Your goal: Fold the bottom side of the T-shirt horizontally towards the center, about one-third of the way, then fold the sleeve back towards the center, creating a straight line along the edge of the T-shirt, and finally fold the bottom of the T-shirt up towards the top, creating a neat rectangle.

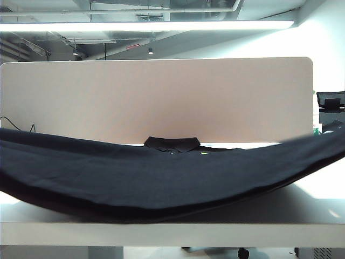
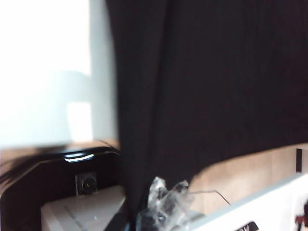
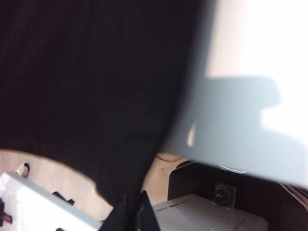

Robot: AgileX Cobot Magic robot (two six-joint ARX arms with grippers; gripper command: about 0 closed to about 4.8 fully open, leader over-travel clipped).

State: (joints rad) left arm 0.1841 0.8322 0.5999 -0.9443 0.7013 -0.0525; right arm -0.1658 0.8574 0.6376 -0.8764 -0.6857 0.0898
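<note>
White table and a beige divider frame the scene. Left gripper and right gripper each pinch the T-shirt, its hem sagging between them above the table, collar toward the divider.

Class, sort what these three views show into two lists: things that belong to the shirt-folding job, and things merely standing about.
Part of the job:
- T-shirt, black, lifted off the table and sagging in the middle
- left gripper, shut on the T-shirt
- right gripper, shut on the T-shirt

Just standing about:
- white table
- beige partition behind the table
- office chair, far right
</note>
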